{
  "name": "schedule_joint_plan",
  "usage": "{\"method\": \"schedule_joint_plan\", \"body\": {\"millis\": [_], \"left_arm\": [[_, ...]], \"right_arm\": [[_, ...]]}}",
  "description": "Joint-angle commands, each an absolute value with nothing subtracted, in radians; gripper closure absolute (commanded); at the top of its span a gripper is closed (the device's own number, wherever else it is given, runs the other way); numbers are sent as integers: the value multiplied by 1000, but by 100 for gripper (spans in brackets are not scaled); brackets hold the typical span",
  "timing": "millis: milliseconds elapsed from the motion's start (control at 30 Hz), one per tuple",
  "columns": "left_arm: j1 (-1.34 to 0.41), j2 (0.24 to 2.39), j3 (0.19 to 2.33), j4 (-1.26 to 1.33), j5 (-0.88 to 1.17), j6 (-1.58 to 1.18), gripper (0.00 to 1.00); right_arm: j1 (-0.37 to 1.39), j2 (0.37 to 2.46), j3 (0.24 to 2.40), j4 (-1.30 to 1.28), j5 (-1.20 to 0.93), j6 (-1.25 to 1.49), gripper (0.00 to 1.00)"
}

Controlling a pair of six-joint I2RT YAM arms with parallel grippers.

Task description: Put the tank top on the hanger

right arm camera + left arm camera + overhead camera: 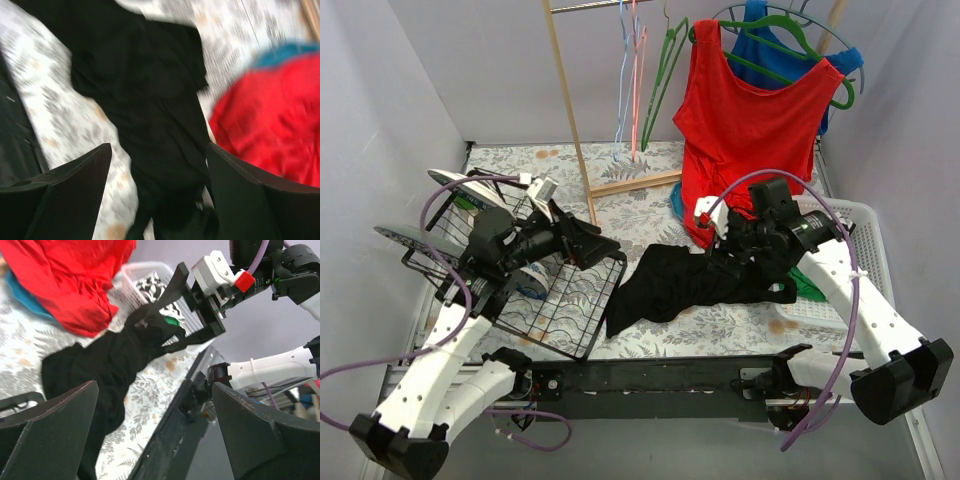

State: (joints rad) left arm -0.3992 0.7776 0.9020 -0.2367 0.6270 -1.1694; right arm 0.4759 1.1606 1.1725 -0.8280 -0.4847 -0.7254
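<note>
The black tank top [670,285] lies crumpled on the floral table at centre; it also shows in the left wrist view [105,365] and the right wrist view [150,100]. My right gripper [718,262] is open and is above the top's right part, with nothing between its fingers [172,287]; the right wrist view [157,195] is blurred. My left gripper [602,246] is open and empty, above the wire basket, left of the top. A green hanger [667,75] hangs edge-on on the rack at the back.
A black wire basket [560,310] sits at the left. A red tank top [750,130] hangs on another green hanger [798,35], over a blue top. A wooden rack [570,110] holds pink and light-blue hangers [632,80]. A white basket [865,250] holds a striped garment [150,285].
</note>
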Motion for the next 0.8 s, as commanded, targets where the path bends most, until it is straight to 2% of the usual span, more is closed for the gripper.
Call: {"method": "schedule_joint_plan", "body": {"millis": [0, 133, 233, 300, 467, 667, 733, 767], "left_arm": [[-483, 876, 850, -121, 697, -1253, 2], [-751, 995, 888, -138, 519, -1198, 2], [-808, 1083, 899, -149, 430, -1181, 2], [-824, 1126, 890, -163, 335, -1180, 2], [-847, 1163, 821, -170, 279, -1213, 4], [-850, 1039, 764, -181, 246, -1215, 3], [-850, 1009, 758, -198, 239, -1201, 2], [-850, 984, 759, -202, 230, -1200, 2]], "right_arm": [[297, 1140, 1114, -913, -290, -887, 16], [236, 1181, 1036, -856, -226, -939, 18], [245, 1245, 1034, -816, -248, -937, 19], [270, 1294, 1051, -782, -236, -922, 20], [340, 1486, 1077, -750, -187, -896, 25], [397, 1568, 1019, -675, -137, -873, 30], [400, 1584, 1014, -664, -149, -867, 34], [405, 1588, 1015, -669, -158, -864, 45]]}}
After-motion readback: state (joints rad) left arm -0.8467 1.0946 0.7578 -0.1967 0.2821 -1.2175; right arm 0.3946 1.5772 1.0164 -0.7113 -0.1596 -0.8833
